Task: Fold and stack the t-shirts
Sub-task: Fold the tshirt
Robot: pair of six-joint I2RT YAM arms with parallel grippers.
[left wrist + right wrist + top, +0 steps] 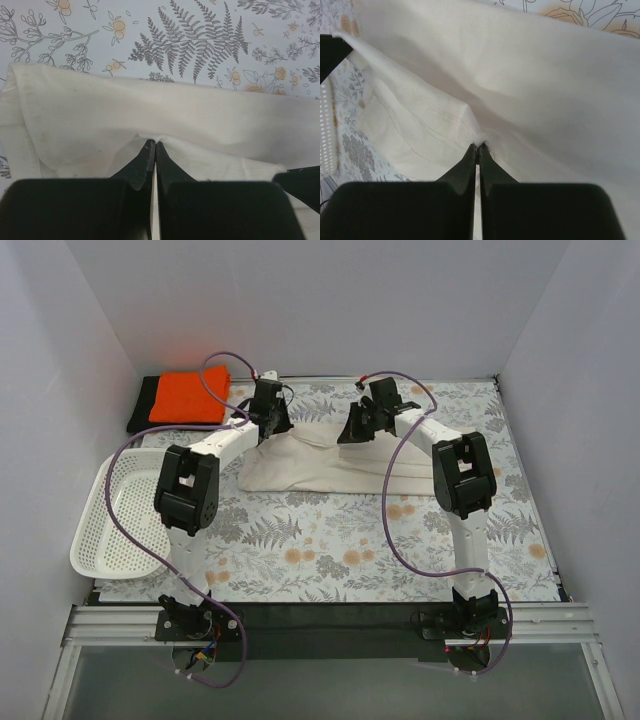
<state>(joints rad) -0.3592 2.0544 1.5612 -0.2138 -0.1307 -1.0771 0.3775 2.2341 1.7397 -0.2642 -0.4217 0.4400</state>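
Observation:
The cream t-shirt [320, 466] lies part-folded across the middle of the floral table. My left gripper [266, 430] is shut on its far left edge; in the left wrist view the gripper [152, 144] pinches the cream cloth [100, 120]. My right gripper [352, 432] is shut near the middle of the cloth; in the right wrist view the gripper [478, 146] pinches a hemmed fold of the cloth [530, 70]. The orange t-shirt [190, 397] lies folded on top of the black t-shirt [141, 405] at the far left corner.
A white perforated basket [112, 515] stands at the left edge, beside the left arm; its edge shows in the right wrist view [327, 135]. White walls close in the back and both sides. Purple cables loop over both arms.

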